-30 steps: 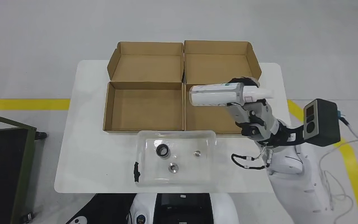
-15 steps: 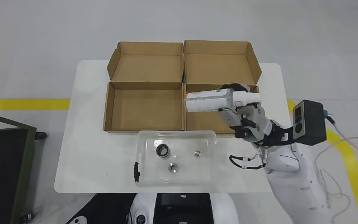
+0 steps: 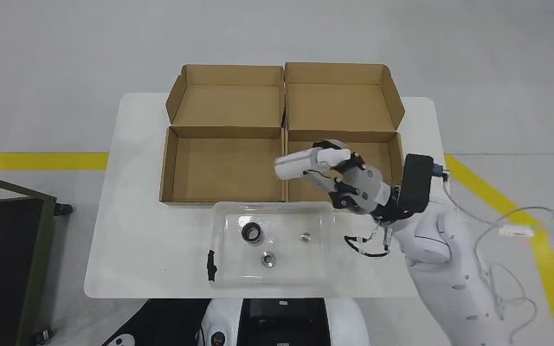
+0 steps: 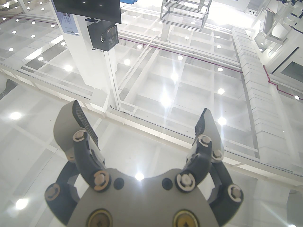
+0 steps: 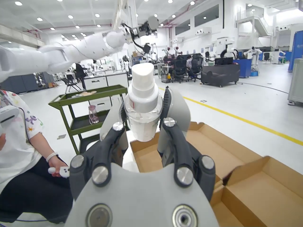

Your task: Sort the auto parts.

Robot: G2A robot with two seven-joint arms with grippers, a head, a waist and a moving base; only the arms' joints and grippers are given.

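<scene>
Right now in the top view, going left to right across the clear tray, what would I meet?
Black strip at the left edge of the clear tray → dark ring → round metal nut → small metal part.

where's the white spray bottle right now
In the top view the white plastic spray bottle lies sideways in the right claw, above the right-hand cardboard box near its border with the left box, beyond the clear plastic tray.
</scene>
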